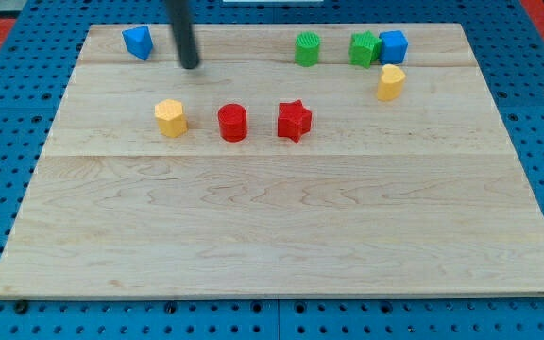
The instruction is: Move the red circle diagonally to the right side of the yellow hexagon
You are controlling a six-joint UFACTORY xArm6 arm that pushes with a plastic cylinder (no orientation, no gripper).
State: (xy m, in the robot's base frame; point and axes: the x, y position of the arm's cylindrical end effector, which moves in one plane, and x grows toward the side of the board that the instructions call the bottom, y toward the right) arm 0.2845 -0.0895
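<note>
The red circle (232, 123) lies on the wooden board (281, 236), left of centre in the upper half. The yellow hexagon (170, 118) lies just to its left, a small gap between them. My tip (190, 66) is above both in the view, up and to the right of the yellow hexagon and up and to the left of the red circle, touching neither.
A red star (294, 121) sits right of the red circle. A blue block (138, 42) is at the top left. At the top right are a green cylinder (308, 48), a green block (365, 49), a blue cube (393, 46) and a yellow block (391, 82).
</note>
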